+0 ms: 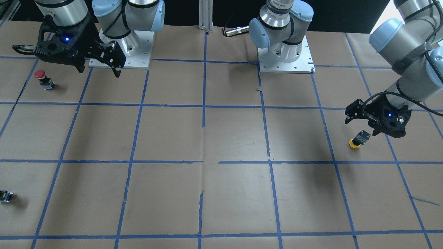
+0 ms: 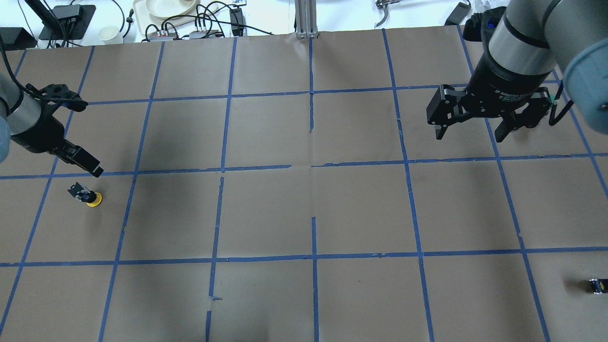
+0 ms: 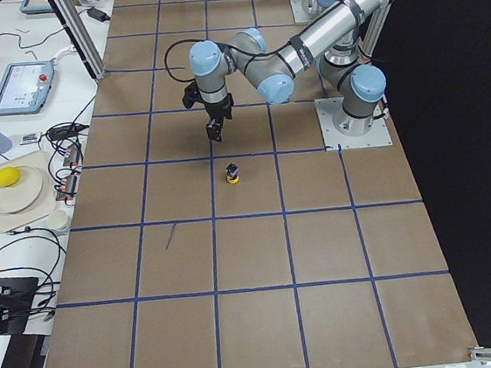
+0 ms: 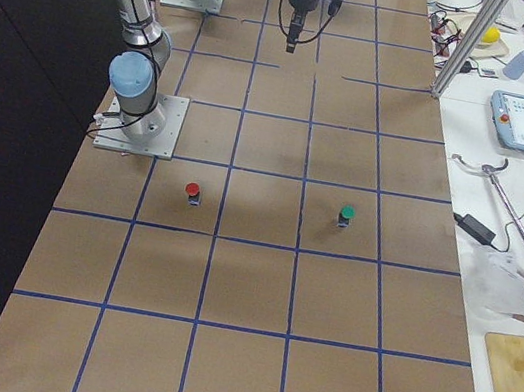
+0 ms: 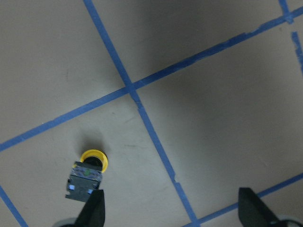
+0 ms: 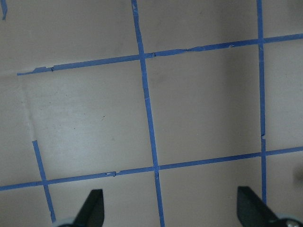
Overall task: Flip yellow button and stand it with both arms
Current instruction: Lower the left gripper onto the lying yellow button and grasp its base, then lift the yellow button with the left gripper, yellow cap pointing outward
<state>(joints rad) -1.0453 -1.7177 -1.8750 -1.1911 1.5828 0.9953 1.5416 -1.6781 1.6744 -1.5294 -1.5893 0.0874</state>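
Note:
The yellow button [image 1: 358, 139] stands upside down on the brown paper at the robot's left end, its yellow cap touching the paper and its dark base raised above it. It also shows in the overhead view [image 2: 87, 194], the exterior left view [image 3: 233, 175] and the left wrist view [image 5: 87, 175]. My left gripper [image 1: 351, 114] hovers just above and beside it, open and empty, its fingertips [image 5: 92, 210] clear of the button. My right gripper [image 2: 470, 133] is open and empty, high over the table's other end.
A red-capped button [image 1: 41, 77] stands near the right arm's base, well below and to the side of the right gripper. A small dark switch block [image 1: 5, 196] sits at that end's far edge. A green-capped button [image 4: 346, 214] shows in the exterior right view. Blue tape lines grid the paper.

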